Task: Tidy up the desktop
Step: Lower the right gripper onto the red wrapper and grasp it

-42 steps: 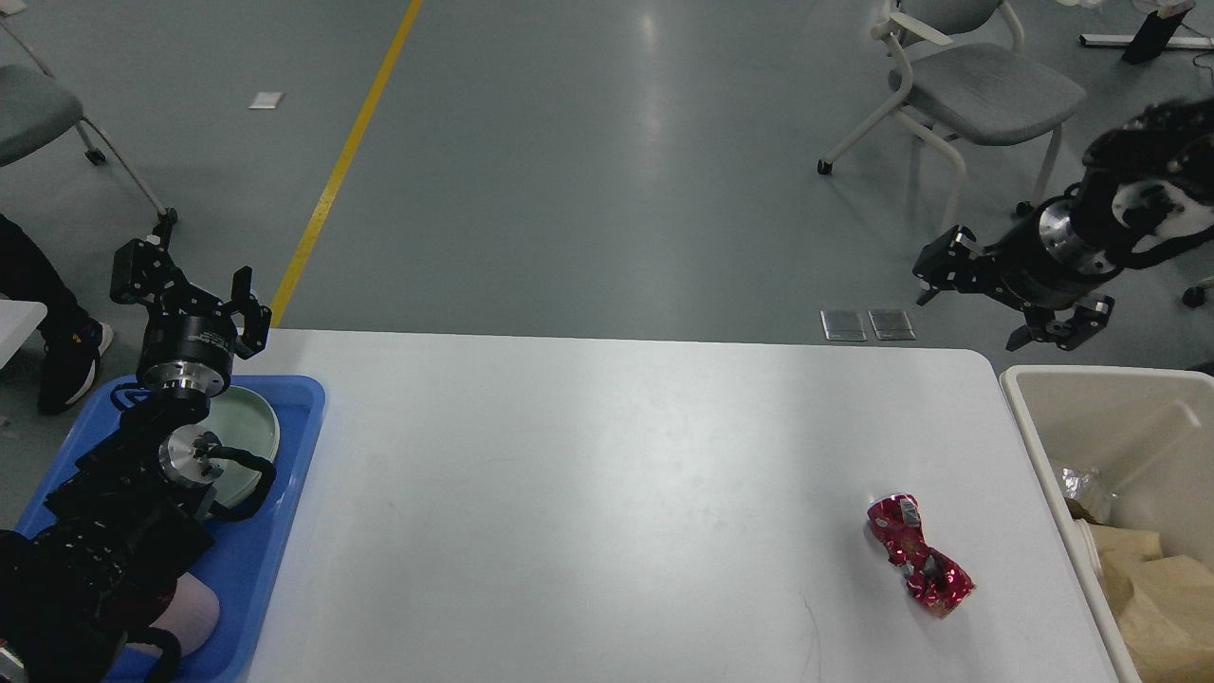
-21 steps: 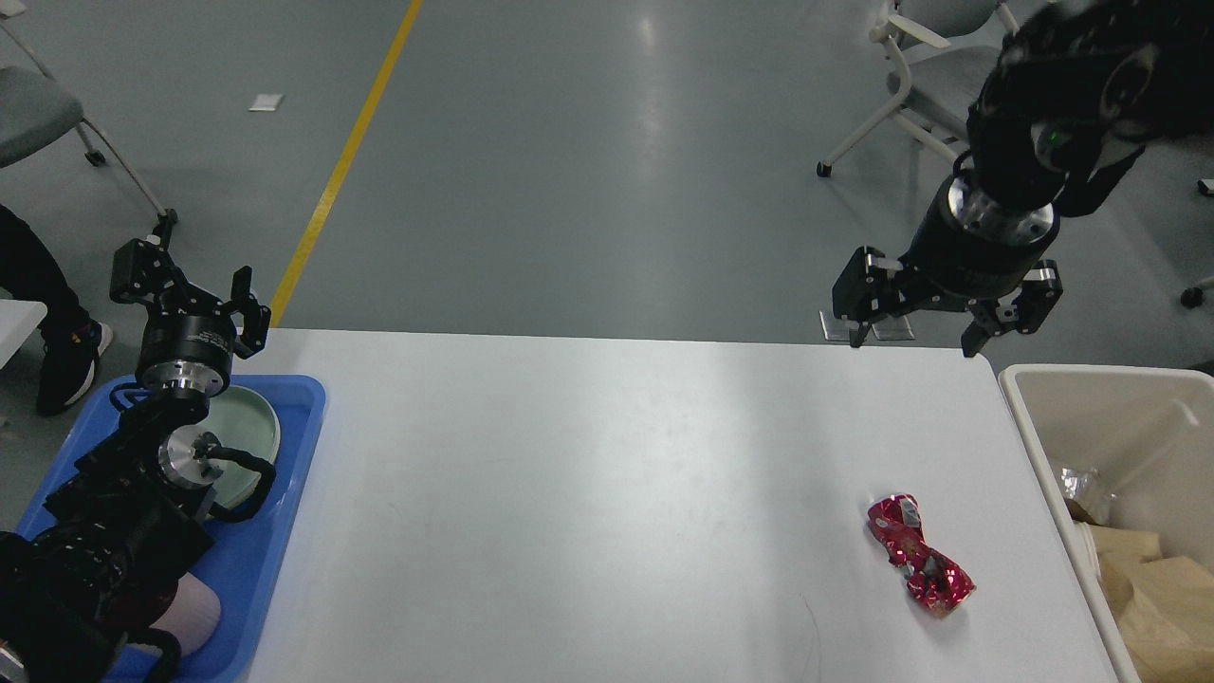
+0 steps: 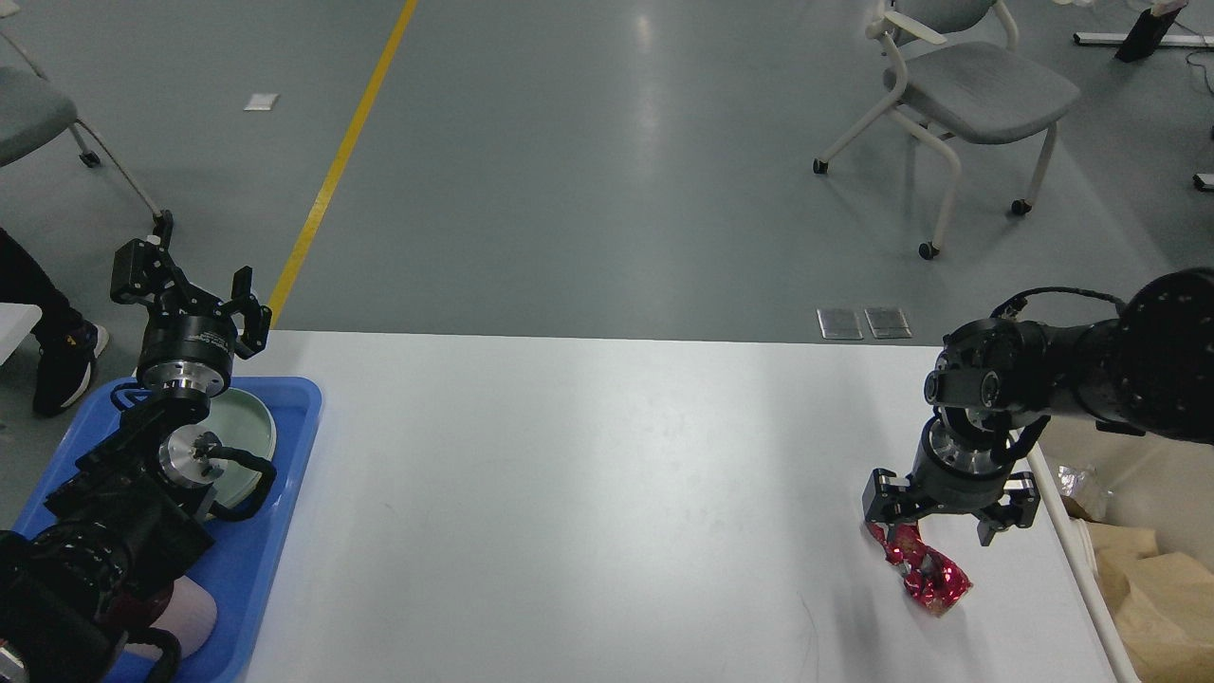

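Note:
The white desktop [image 3: 588, 493] fills the middle of the head view. A crumpled red foil wrapper [image 3: 920, 569] lies on it near the right edge. My right gripper [image 3: 934, 531] points down, open, its two fingers spread just above the wrapper's far end, one on each side. My left gripper [image 3: 180, 289] is open and empty, raised above the blue tray [image 3: 275, 531] at the left edge of the desktop.
The blue tray holds a pale green plate [image 3: 248, 432] and a pinkish object [image 3: 190, 617], partly hidden by my left arm. A beige bin [image 3: 1138, 569] with paper waste stands right of the desktop. A grey chair [image 3: 967, 85] stands on the floor beyond.
My right arm has swung from high at the far right down over the desktop to the red wrapper. The left arm has not moved.

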